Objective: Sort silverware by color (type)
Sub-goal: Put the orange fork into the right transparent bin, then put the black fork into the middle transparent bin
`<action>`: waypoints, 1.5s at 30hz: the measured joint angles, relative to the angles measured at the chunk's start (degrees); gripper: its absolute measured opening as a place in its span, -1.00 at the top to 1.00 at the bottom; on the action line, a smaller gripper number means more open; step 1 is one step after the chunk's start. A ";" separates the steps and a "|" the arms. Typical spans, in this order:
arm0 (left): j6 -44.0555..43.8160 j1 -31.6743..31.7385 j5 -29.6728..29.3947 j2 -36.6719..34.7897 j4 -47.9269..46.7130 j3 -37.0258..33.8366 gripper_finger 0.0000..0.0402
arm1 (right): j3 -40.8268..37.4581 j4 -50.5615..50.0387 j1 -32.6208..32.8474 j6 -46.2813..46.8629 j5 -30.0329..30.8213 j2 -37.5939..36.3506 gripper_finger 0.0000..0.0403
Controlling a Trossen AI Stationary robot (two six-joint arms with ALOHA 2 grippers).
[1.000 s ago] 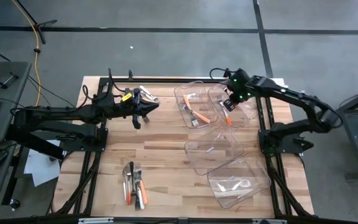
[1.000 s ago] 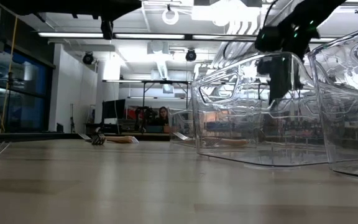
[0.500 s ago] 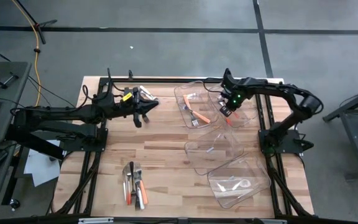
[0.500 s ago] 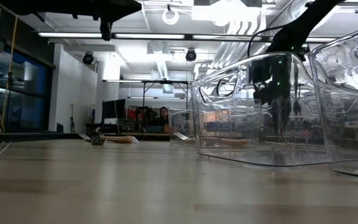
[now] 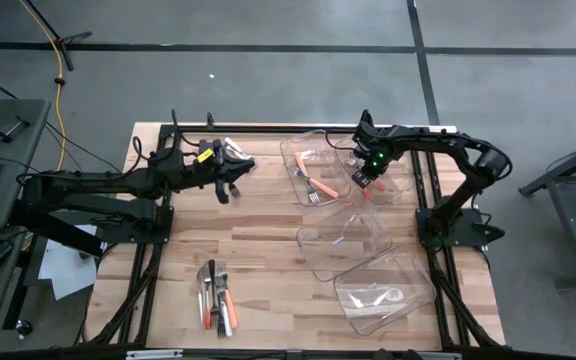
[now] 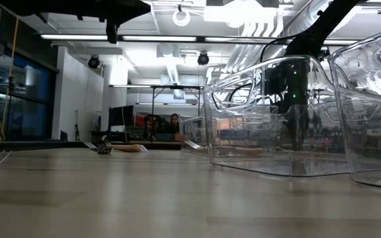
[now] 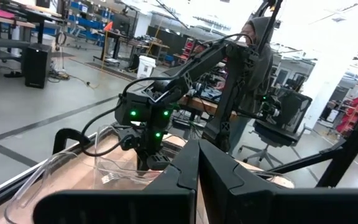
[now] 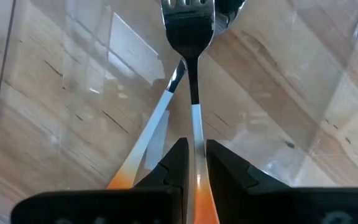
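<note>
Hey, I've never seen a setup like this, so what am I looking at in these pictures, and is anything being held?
This is a two-armed robot at a wooden table, sorting cutlery. One picture looks straight down from overhead, one looks level across the tabletop, and two come from cameras on the arms' wrists.

The right gripper is lowered into a clear bin at the far right of the table. Its wrist camera shows the fingers opening to release an orange-handled fork, with another orange-handled piece lying in the bin beneath.

The left gripper waits above the table's far left, fingers shut on nothing.

The neighbouring bin holds more orange pieces, and an unsorted pile lies near the front edge.
</note>
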 joint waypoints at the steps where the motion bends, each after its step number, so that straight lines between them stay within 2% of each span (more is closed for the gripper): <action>1: 0.04 0.00 -0.40 0.00 -0.01 0.00 1.00 | 0.00 0.01 0.00 -0.02 0.00 0.00 0.79; 9: 1.15 0.00 -1.50 0.00 0.00 0.00 1.00 | 0.00 0.10 0.00 0.22 -0.24 -0.24 0.76; 13: 1.13 0.00 -1.49 0.00 0.01 0.00 1.00 | -0.16 0.22 0.00 -0.03 -1.14 -2.36 0.64; 23: 1.05 0.00 -1.49 0.00 0.01 0.00 1.00 | -0.15 -3.90 0.00 -0.05 -1.10 -14.53 0.13; 26: 0.97 0.00 -1.49 0.00 0.01 0.00 1.00 | -0.15 -4.57 0.02 -0.02 -3.66 -19.61 0.03; 29: 0.97 0.00 -1.49 0.00 -0.01 0.00 1.00 | -0.15 -3.74 0.48 0.07 -8.96 -24.89 -0.02; 35: 0.99 0.00 -1.47 0.00 -0.01 0.00 1.00 | -0.15 7.19 4.64 4.61 -17.39 -32.83 -0.04; 39: 0.99 0.00 -1.47 0.00 -0.01 0.00 1.00 | -0.15 19.98 9.86 7.82 -17.83 -34.41 -0.04; 45: 0.97 0.00 -1.47 0.00 0.01 0.00 1.00 | -0.11 34.74 17.85 8.79 -17.83 -33.09 -0.04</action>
